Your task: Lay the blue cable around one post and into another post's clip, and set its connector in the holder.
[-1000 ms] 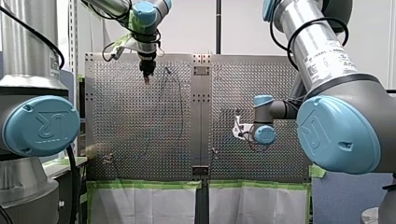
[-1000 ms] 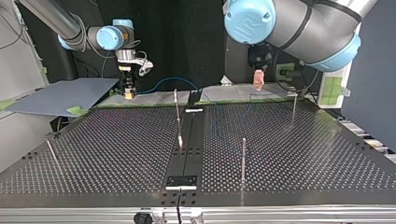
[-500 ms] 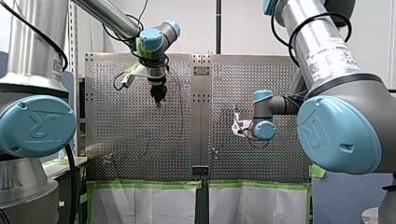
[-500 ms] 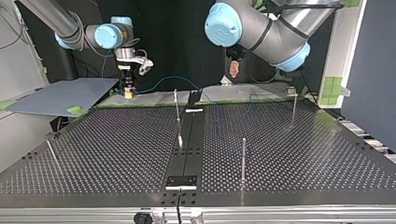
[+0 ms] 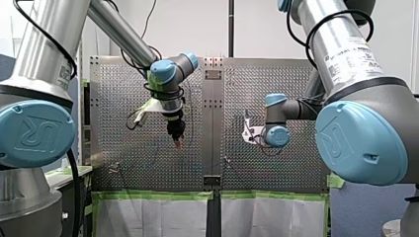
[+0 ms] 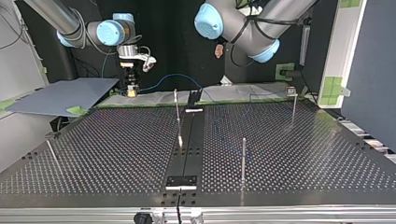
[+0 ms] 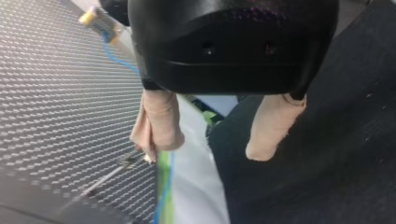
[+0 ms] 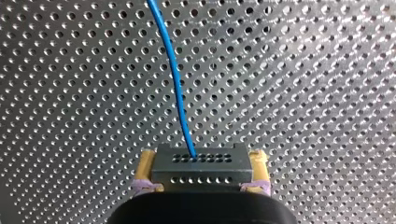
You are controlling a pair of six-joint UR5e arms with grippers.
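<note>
The right gripper sits small and far in the top view, too tiny to read there, and from the front its own wrist hides it. The right wrist view settles it: yellow pads clamp a grey, hole-dotted connector, and the blue cable runs out ahead over the perforated table. Seen from across, the cable arcs at the far edge beyond a thin steel post, then fades among the holes. The left gripper hangs above the table, beige-wrapped fingers spread, nothing between them. Green tape and a white sheet lie below.
</note>
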